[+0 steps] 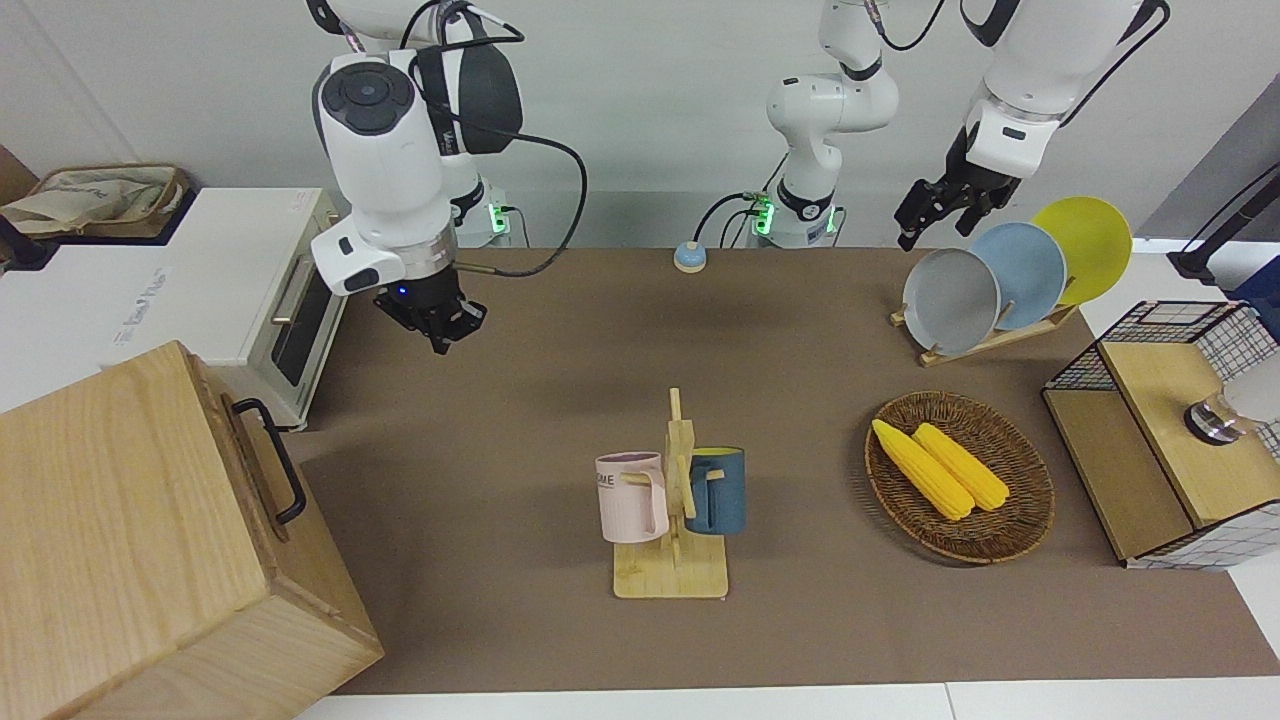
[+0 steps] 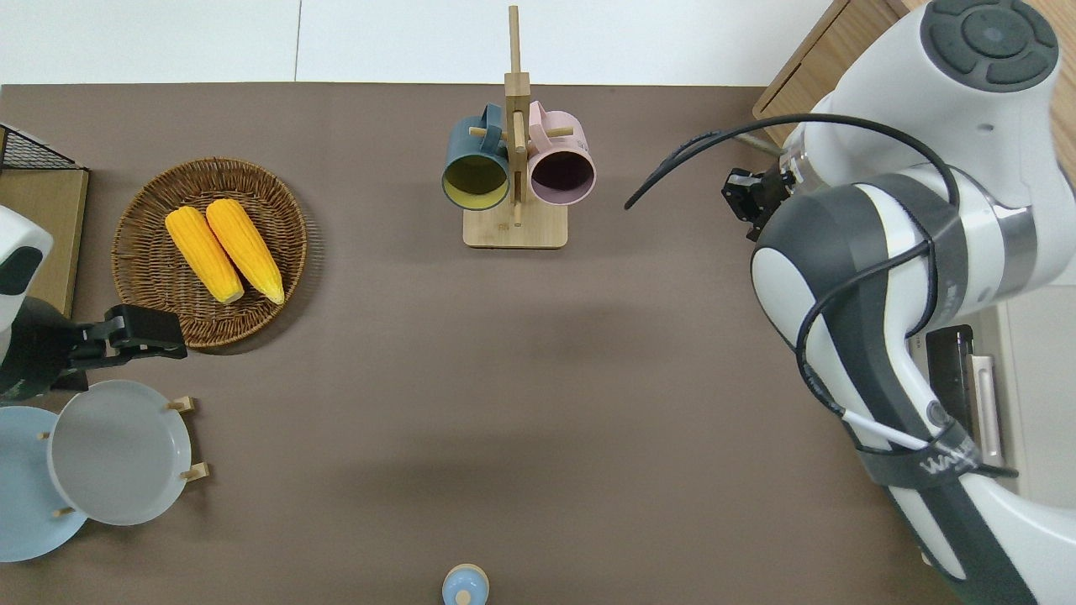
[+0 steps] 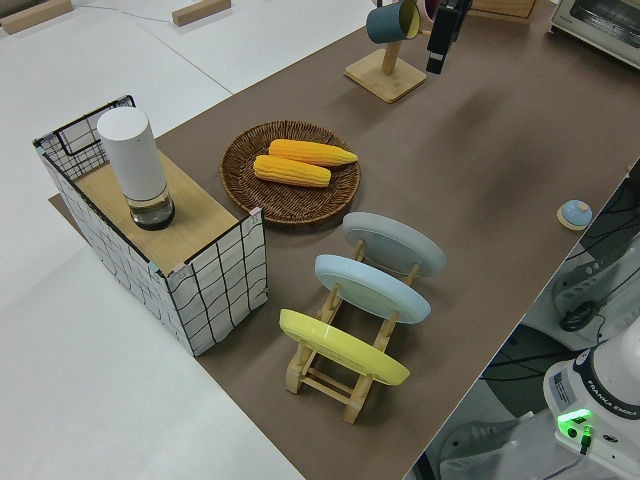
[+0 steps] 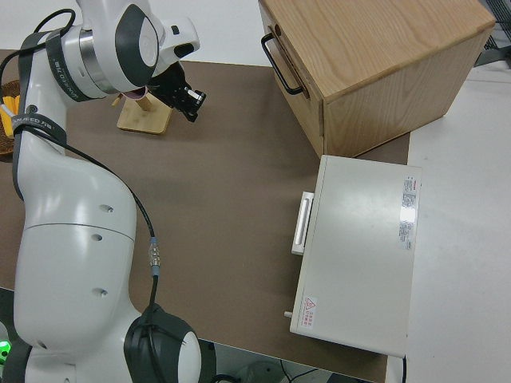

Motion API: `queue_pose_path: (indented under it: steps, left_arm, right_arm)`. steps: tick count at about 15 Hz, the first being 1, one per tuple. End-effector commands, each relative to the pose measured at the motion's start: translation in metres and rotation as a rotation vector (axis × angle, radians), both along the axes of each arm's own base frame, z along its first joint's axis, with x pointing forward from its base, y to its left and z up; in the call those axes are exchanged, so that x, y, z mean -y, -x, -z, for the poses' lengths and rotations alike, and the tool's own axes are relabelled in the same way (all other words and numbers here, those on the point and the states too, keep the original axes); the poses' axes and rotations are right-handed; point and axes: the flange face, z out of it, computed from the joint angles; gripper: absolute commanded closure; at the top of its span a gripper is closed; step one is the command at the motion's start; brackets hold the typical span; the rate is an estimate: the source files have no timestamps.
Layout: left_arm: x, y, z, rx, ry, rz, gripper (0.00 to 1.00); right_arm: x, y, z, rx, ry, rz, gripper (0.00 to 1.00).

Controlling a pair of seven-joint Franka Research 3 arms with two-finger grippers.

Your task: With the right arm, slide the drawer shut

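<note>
At the right arm's end of the table sits the big wooden cabinet [image 1: 150, 520], its drawer [image 4: 297, 89] at the top of the front face with the black bar handle [image 1: 272, 458] facing the mat. Drawer front looks nearly flush with the cabinet face, maybe a slight gap, hard to tell; judged close to shut or already shut. White oven [image 4: 359, 251] stands just beside the cabinet, nearer the robots.

Right gripper [image 1: 440, 322] hangs in the air over bare mat, between the mug stand [image 2: 514, 168] and the cabinet, apart from the handle, touching nothing. Fingers point down and toward the table; they are pressed together. Holding nothing as far as visible.

Pushing a drawer needs no grasp, so the gripper being clear of the handle fits either lining up for a push on the front or backing away once it is done.

Left arm is parked; its gripper [image 1: 935, 212] holds nothing, fingers wide open.
</note>
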Motion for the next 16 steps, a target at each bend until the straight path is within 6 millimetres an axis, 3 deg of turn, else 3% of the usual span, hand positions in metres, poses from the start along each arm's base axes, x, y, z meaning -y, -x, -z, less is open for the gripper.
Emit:
queue_pose_path:
  steps: [1, 4, 7, 9, 10, 11, 13, 16]
  left_arm:
    - [-0.002, 0.004, -0.004, -0.005, 0.001, 0.004, 0.01]
    - [-0.002, 0.004, -0.005, -0.003, 0.001, 0.004, 0.01]
    - [-0.002, 0.004, -0.004, -0.005, 0.001, 0.004, 0.01]
    - [-0.002, 0.004, -0.005, -0.003, 0.001, 0.004, 0.01]
    - [-0.002, 0.004, -0.005, -0.003, 0.001, 0.004, 0.01]
    - [-0.002, 0.004, -0.005, -0.003, 0.001, 0.004, 0.01]
    - [-0.002, 0.004, -0.005, -0.003, 0.001, 0.004, 0.01]
    - [-0.002, 0.004, -0.005, -0.003, 0.001, 0.004, 0.01]
  right_arm:
    - [0.038, 0.027, -0.019, 0.017, -0.053, -0.104, 1.000]
    - [0.061, 0.043, -0.025, 0.056, -0.063, -0.173, 1.000]
    - [0.083, 0.047, -0.031, 0.059, -0.130, -0.189, 1.000]
    - [0.088, 0.049, -0.033, 0.055, -0.138, -0.199, 1.000]
    - [0.089, 0.049, -0.036, 0.054, -0.138, -0.197, 0.945]
    - [0.090, 0.049, -0.035, 0.046, -0.136, -0.194, 0.735]
    - [0.089, 0.049, -0.037, 0.041, -0.126, -0.186, 0.015]
    - [0.088, 0.044, -0.044, 0.053, -0.120, -0.187, 0.011]
